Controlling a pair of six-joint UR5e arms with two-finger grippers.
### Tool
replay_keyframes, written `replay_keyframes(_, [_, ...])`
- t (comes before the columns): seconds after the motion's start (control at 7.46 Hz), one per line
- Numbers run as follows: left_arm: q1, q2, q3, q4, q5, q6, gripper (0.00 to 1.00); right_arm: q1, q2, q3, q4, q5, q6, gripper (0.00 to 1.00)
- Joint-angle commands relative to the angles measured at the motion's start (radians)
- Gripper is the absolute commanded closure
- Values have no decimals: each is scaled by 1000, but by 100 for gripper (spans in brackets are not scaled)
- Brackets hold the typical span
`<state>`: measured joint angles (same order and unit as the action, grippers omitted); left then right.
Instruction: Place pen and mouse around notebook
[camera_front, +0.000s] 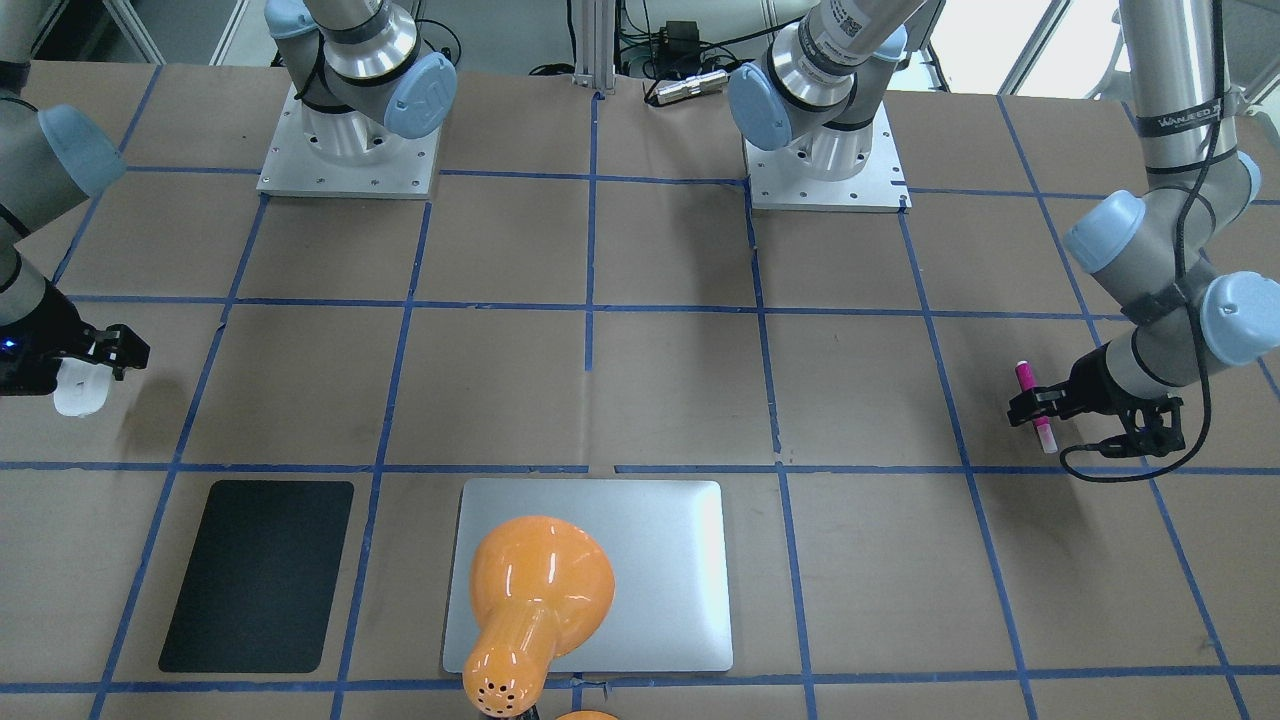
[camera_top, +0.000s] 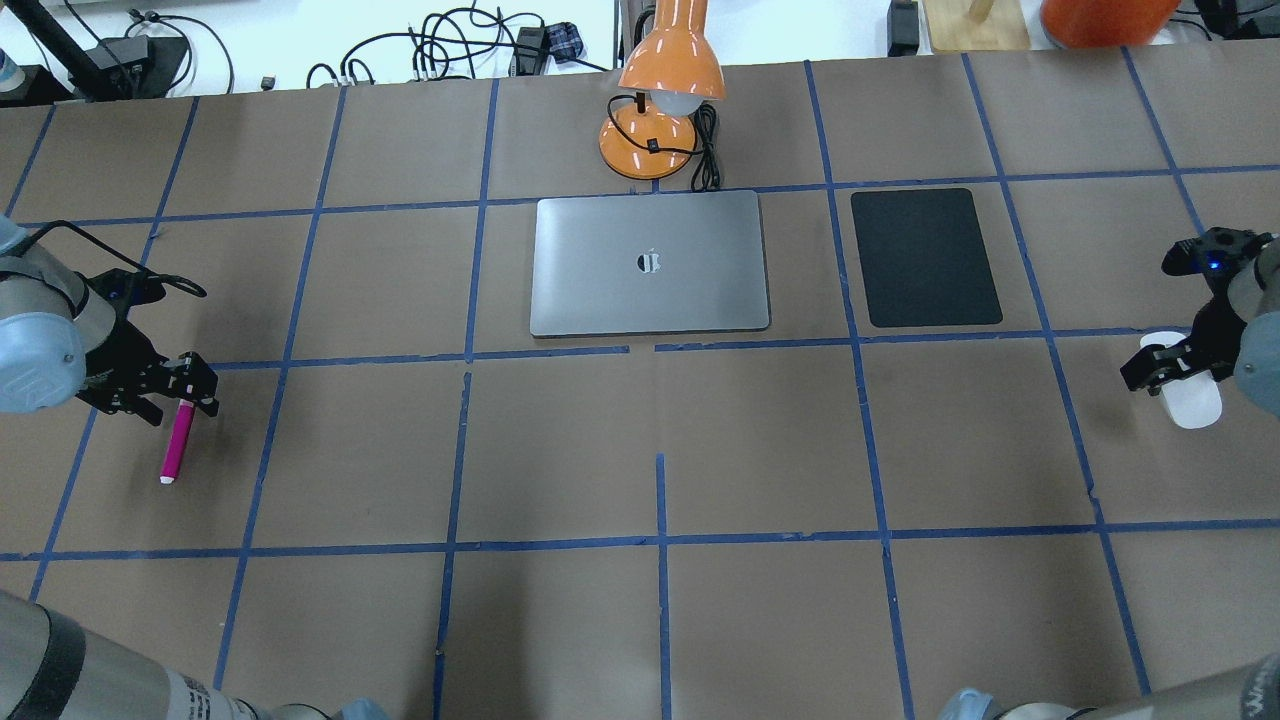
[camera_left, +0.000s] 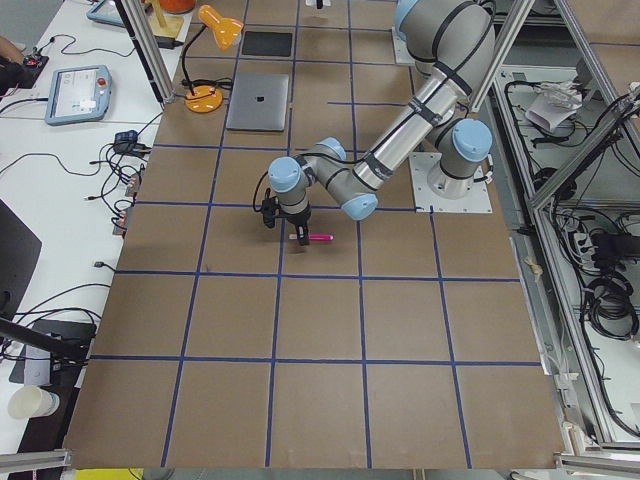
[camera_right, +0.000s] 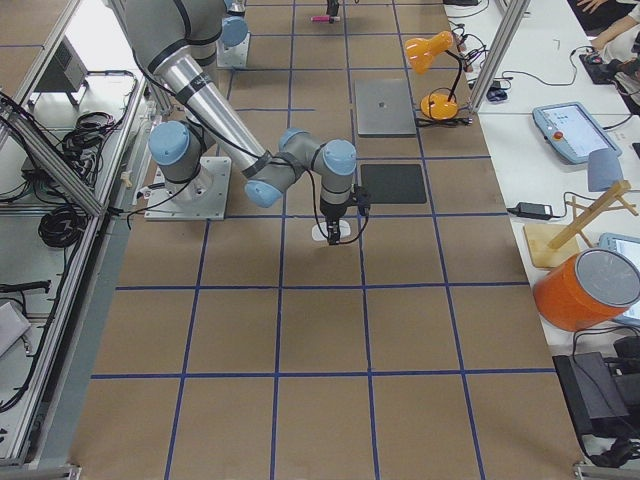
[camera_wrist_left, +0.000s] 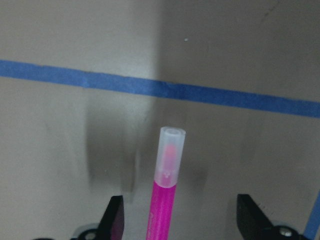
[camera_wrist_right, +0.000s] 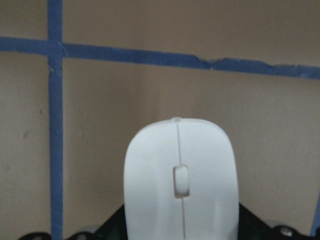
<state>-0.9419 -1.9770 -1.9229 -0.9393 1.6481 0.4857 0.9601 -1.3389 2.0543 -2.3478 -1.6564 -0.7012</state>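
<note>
The magenta pen (camera_top: 178, 440) lies on the brown table at the far left, its pale end (camera_wrist_left: 170, 155) pointing away from the wrist camera. My left gripper (camera_top: 185, 385) is open and straddles it, with a gap between each finger (camera_wrist_left: 114, 220) and the pen. On the far right, the white mouse (camera_top: 1190, 397) is held above the table. My right gripper (camera_top: 1160, 365) is closed on it, the dark fingers gripping the mouse (camera_wrist_right: 181, 180). The silver notebook (camera_top: 650, 300) lies closed at the far middle, well away from both grippers.
A black mat (camera_top: 925, 258) lies right of the notebook. An orange desk lamp (camera_top: 665, 70) stands just behind the notebook, its shade hanging over it in the front-facing view. Blue tape lines grid the table (camera_top: 660, 600). Both arm bases (camera_front: 345, 150) stand on the robot's side.
</note>
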Motion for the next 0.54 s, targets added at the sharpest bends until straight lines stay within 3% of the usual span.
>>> replay_keyframes(0.0, [0,-11,1,19,27,4,44,148,79,-202,25,87,125,67])
replay_keyframes(0.13, [0,-11,1,17,27,2,59,242,158,-344,126,89,196,67])
replay_keyframes(0.27, [-2,-11,1,17,30,-1,88,293,249,-464,196,98,330,67])
replay_keyframes(0.4, [-3,-10,1,14,27,-3,100,377,321,-530,199,96,423,66])
